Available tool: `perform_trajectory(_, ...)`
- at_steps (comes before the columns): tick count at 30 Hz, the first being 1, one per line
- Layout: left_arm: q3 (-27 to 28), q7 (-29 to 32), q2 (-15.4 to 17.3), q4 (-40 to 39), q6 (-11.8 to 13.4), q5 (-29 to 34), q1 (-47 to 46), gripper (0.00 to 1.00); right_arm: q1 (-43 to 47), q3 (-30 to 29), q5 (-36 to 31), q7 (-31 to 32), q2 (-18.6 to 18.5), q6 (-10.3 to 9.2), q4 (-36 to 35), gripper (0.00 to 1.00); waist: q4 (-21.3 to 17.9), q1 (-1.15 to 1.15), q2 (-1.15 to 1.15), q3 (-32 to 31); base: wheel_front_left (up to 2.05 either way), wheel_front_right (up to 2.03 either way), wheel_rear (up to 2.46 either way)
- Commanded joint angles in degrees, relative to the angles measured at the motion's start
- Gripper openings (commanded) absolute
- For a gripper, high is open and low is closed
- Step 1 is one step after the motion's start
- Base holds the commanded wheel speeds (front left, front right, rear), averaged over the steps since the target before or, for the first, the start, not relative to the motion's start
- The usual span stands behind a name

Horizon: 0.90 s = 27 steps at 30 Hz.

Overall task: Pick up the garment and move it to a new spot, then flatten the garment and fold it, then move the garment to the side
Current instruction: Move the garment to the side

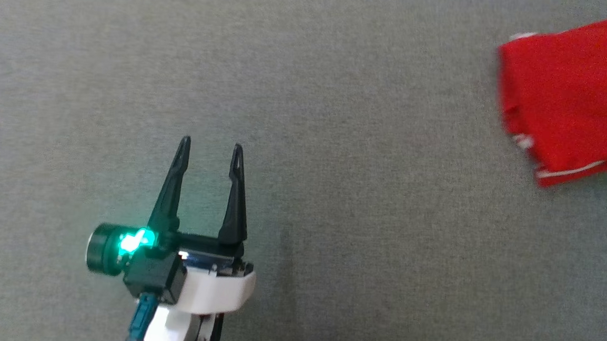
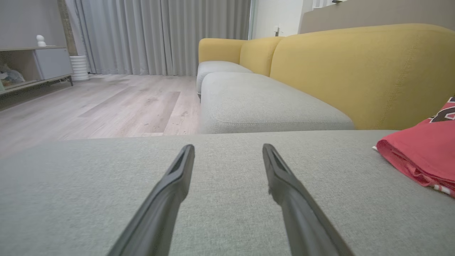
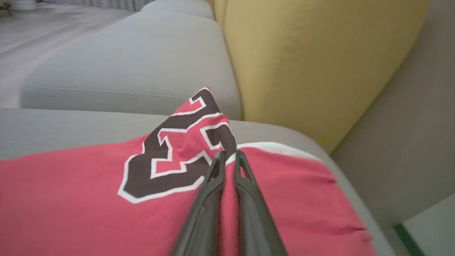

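The garment (image 1: 576,97) is a red shirt with white trim, folded and lying at the far right of the grey cushion. In the right wrist view its black and white lettering (image 3: 174,149) shows, and a fold of the cloth is lifted into a peak. My right gripper (image 3: 229,156) is shut on that raised fold of the garment (image 3: 71,199). My left gripper (image 1: 211,149) stands open over bare cushion at the lower left, well apart from the shirt. The left wrist view has the garment (image 2: 423,156) at its right edge, beyond the open left gripper (image 2: 229,151).
The work surface is a grey sofa cushion (image 1: 338,114). A yellow backrest (image 2: 355,71) rises behind it, with more grey seat (image 2: 263,106) beyond. Wooden floor (image 2: 106,103), curtains and a low cabinet (image 2: 32,64) lie past the cushion's edge.
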Motion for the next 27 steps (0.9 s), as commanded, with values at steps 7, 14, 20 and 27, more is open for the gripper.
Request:
perform_trajectory(7, 0.39, -0.29, -0.29, -0.30, 0.21, -0.25, -4.16, 1.00, 1.73, -12.82, -3.36, 7.02, -7.86, -0.04, -7.45, 1.00, -1.93, -0.01, 0.00, 4.57, 0.00, 0.00, 0.00)
perform_trajectory(14, 1.26, -0.29, -0.29, 2.59, 0.65, -1.93, -3.55, 1.00, 6.95, -14.11, -9.25, 9.26, 1.12, -0.04, -15.40, 1.00, -0.95, -0.01, 0.00, 0.38, 0.00, 0.00, 0.00)
perform_trajectory(20, 2.49, -0.29, -0.29, 4.89, -1.36, -5.11, -0.83, 1.00, 13.48, -5.15, -9.75, 5.32, 12.19, -0.04, -16.25, 1.00, 0.26, -0.01, 0.00, -6.51, 0.00, 0.00, 0.00)
perform_trajectory(27, 4.84, -0.29, -0.29, 7.84, -4.46, -7.12, 3.77, 1.00, 19.58, 9.00, -6.69, -7.55, 20.90, -0.04, -9.06, 1.00, 1.42, -0.01, 0.00, -15.65, 0.00, 0.00, 0.00)
